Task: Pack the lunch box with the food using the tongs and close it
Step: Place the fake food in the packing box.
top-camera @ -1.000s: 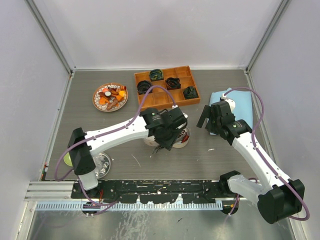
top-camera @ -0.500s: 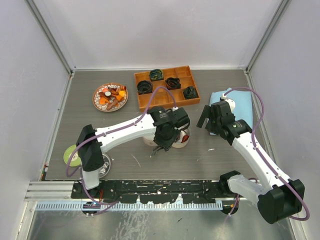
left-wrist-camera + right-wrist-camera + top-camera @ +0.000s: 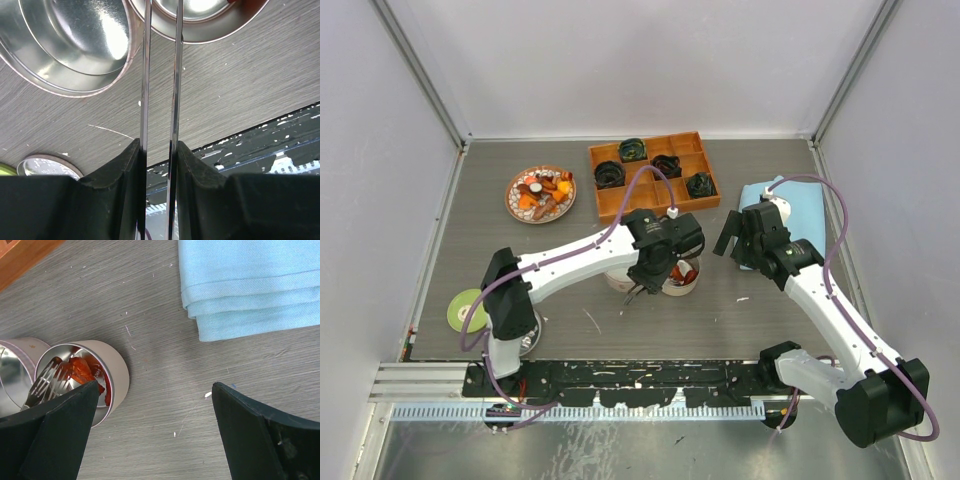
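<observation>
slim polished metal tongs (image 3: 145, 75), tips in round shiny tin (image 3: 118, 377)

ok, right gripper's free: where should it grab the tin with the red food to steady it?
Likely pinch the tin by its thin upright wall on the side toward the cloth, coming from above: tongs and a second tin crowd the other side.

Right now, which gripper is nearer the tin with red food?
Left. The left gripper hangs over the tin, its tongs reaching in; the right gripper sits off to the tin's right, near the blue cloth.
</observation>
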Available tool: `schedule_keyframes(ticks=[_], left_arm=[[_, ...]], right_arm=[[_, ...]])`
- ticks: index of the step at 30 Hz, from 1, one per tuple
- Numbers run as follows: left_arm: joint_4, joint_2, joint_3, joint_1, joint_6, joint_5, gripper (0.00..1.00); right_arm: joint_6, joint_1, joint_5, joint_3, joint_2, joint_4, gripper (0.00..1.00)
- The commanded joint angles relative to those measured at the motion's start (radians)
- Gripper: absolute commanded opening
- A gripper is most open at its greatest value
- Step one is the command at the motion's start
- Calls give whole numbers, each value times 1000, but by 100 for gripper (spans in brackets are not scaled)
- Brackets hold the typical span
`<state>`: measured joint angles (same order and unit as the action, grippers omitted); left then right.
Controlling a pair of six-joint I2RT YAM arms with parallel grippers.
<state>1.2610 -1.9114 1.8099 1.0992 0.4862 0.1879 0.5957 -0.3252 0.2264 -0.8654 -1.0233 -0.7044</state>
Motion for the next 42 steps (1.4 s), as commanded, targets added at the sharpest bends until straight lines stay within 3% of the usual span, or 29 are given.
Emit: schedule_keyframes(ticks=[1,10,25,34,42], left_arm=[[32,26,24,-4,17,57,30],[37,55,28,-3,22,78,30],[-65,142,-3,-4,1,-19,32],[-103,83,-19,-3,6,-144,34],[-66,53,-17,-4,16,-97,34]], right_arm=[[-8,5,26,0,14,28,100],[-7,3,24,-5,16,23,100],[-4,4,5,-13,7,29,100],[-7,4,3,-17,4,31,100],[-10,5,4,-13,-4,33,100]])
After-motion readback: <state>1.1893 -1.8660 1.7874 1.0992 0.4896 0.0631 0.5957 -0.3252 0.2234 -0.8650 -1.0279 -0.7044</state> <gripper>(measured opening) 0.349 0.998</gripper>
